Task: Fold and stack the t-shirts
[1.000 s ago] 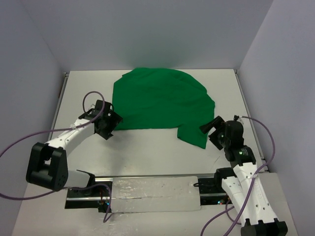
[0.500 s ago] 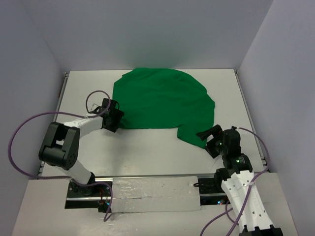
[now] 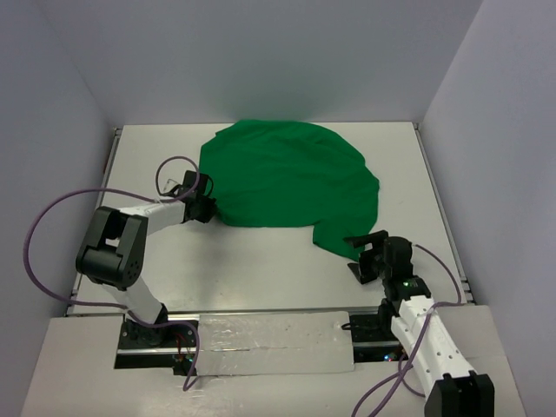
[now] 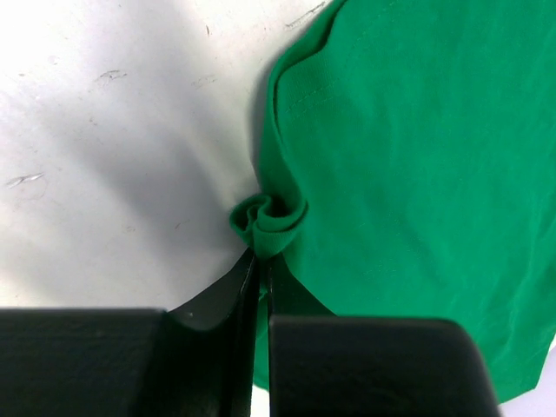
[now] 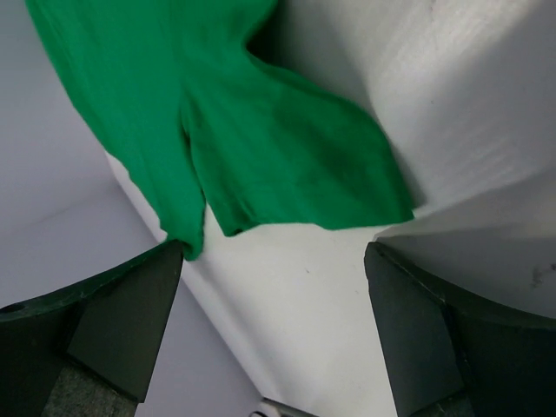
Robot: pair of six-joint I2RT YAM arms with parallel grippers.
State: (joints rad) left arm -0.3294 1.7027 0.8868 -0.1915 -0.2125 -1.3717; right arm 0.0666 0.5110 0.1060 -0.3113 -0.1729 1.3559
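The green t-shirt [image 3: 287, 174] lies spread in a rounded heap over the far middle of the white table [image 3: 261, 269]. It is 1 plain piece with no print. A loose flap runs off it toward the near right.

At the shirt's left edge, the left gripper [image 3: 205, 208] has its 2 fingers pressed almost together on a small rolled bunch of hem [image 4: 268, 224]. The left wrist view shows the cloth curled just past the tips and caught between them.

The right gripper [image 3: 357, 254] sits low at the near-right flap with its 2 fingers spread wide. In the right wrist view, bare table shows between them and the flap's corner lies just ahead. The flap's lower tip comes down right by the left-hand finger [image 5: 130, 321]. I cannot tell whether they touch.

The tabletop is matt white, with a few faint grey scuffs [image 4: 113, 76] near the left edge of the shirt. Pale lilac-grey walls [image 3: 261, 61] close it in on 3 sides. Purple cables [image 3: 39, 226] loop off both arms. A silvery strip [image 3: 269, 343] lies between the 2 arm bases at the near edge.
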